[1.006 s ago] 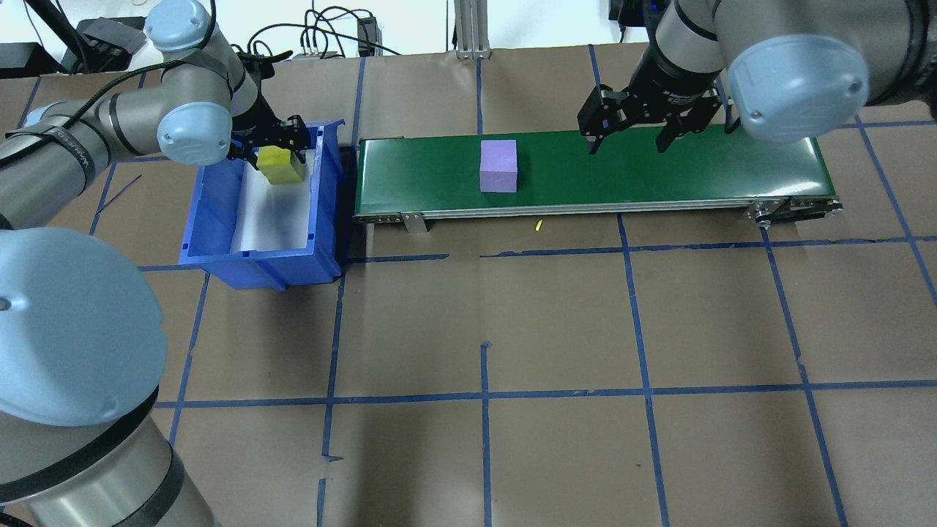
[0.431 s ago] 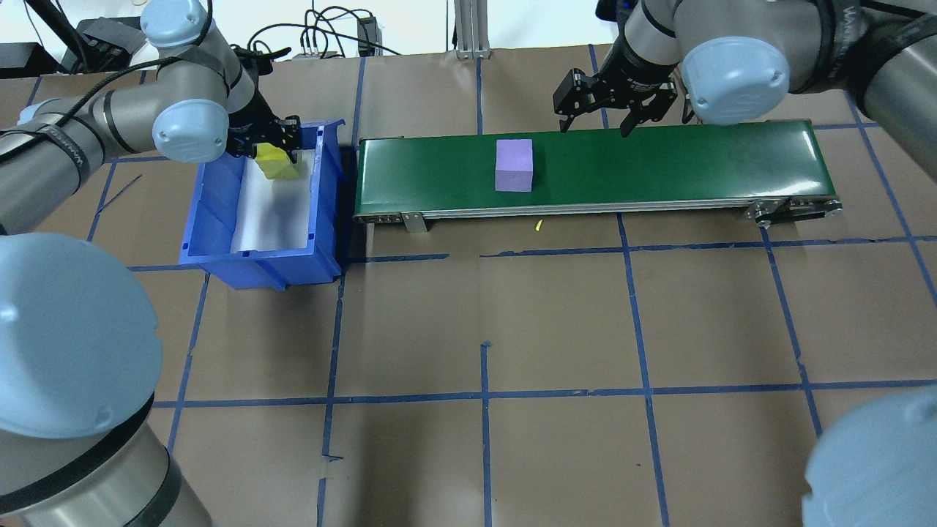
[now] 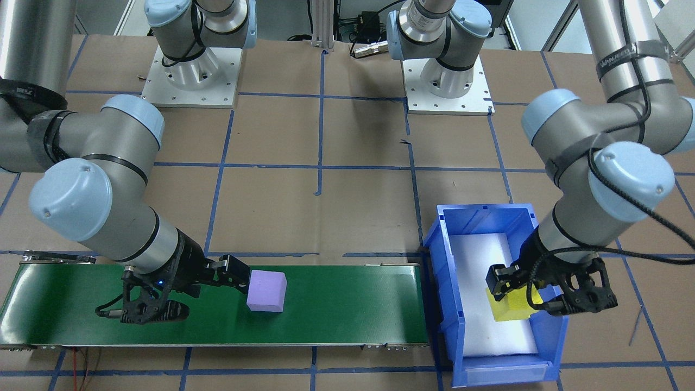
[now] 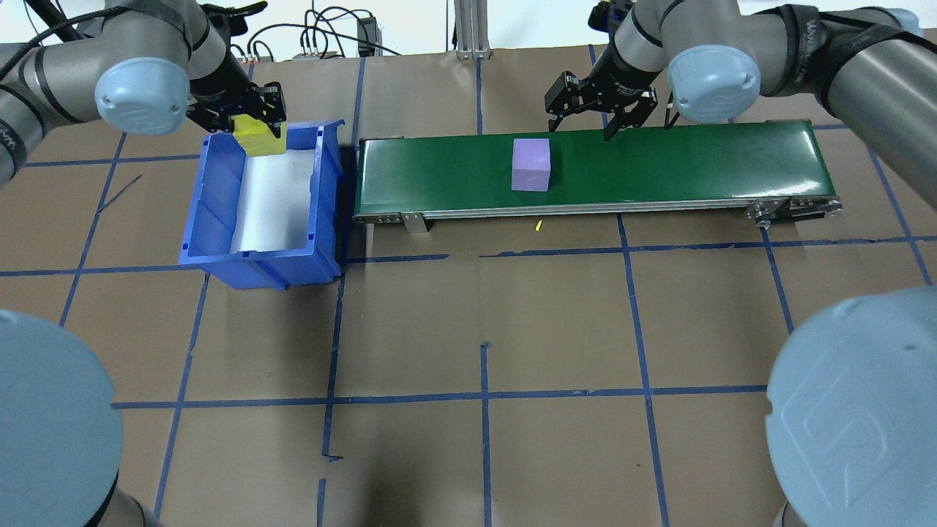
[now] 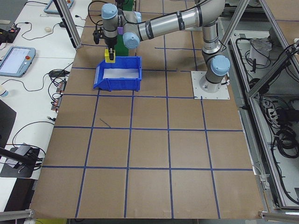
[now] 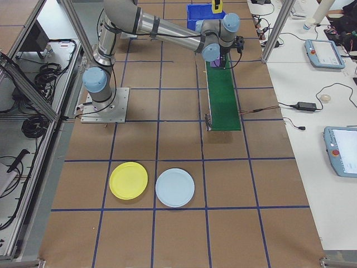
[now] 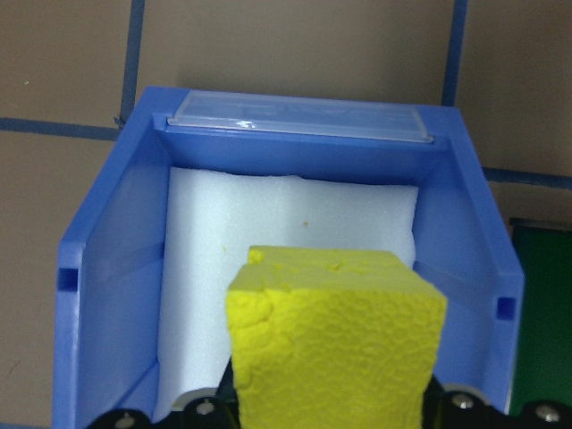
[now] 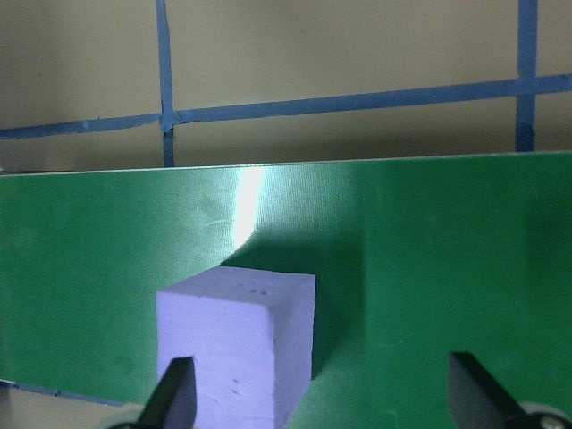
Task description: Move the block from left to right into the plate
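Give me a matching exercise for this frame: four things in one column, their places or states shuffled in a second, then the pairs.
Things:
1. yellow block
2. purple block
3. right gripper
4. yellow plate

Places or states:
A. on the table beside a pale blue plate, far from the belt's blocks
B. open, by the purple block
C. held in the left gripper over the blue bin
D. resting on the green belt

Pairs: 1-C, 2-D, 3-B, 4-A
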Controlling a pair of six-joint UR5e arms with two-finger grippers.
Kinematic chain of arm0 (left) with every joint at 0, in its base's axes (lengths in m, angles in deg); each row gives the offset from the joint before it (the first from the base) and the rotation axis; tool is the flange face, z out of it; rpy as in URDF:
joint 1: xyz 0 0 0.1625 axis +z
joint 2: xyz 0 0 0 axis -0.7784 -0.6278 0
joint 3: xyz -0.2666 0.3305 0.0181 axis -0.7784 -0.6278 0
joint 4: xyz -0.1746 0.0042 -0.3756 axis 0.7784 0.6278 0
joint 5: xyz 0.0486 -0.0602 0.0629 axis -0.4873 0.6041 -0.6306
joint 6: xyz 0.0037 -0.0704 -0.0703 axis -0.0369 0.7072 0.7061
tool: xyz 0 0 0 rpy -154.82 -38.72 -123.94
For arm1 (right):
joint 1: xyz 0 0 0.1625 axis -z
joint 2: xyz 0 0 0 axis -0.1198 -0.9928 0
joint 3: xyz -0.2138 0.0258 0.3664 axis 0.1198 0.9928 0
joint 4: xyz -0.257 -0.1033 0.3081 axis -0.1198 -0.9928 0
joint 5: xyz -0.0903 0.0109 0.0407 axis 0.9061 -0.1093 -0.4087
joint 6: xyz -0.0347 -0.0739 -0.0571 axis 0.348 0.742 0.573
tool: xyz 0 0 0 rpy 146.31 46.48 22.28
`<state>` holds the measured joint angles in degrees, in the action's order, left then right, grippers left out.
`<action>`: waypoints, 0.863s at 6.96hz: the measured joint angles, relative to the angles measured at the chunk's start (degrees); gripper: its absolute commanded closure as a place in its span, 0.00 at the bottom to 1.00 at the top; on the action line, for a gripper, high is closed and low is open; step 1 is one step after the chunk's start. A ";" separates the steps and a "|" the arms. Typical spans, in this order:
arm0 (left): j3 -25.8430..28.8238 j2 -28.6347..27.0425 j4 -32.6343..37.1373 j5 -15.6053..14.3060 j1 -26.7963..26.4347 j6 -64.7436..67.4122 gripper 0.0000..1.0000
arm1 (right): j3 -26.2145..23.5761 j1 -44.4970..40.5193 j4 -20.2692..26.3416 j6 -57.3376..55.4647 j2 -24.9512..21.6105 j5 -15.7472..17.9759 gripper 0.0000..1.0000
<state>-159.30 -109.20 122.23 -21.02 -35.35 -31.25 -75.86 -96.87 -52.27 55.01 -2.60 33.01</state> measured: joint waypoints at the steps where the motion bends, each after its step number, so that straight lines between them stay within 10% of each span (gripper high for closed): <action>1: -0.22 0.18 -0.02 0.38 -4.21 2.37 0.74 | -0.48 0.04 -0.04 -0.56 0.07 0.02 0.00; 5: -1.25 -6.64 -9.48 1.09 -11.34 6.85 0.68 | -1.80 0.08 -0.24 -1.64 0.11 0.21 0.04; 6: -2.08 -7.86 -11.03 0.99 -11.87 7.16 0.49 | -2.19 0.08 -0.44 -1.54 0.11 0.85 0.14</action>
<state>-161.38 -117.05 111.19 -20.02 -47.22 -24.09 -78.05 -96.79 -52.70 53.47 -2.48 33.86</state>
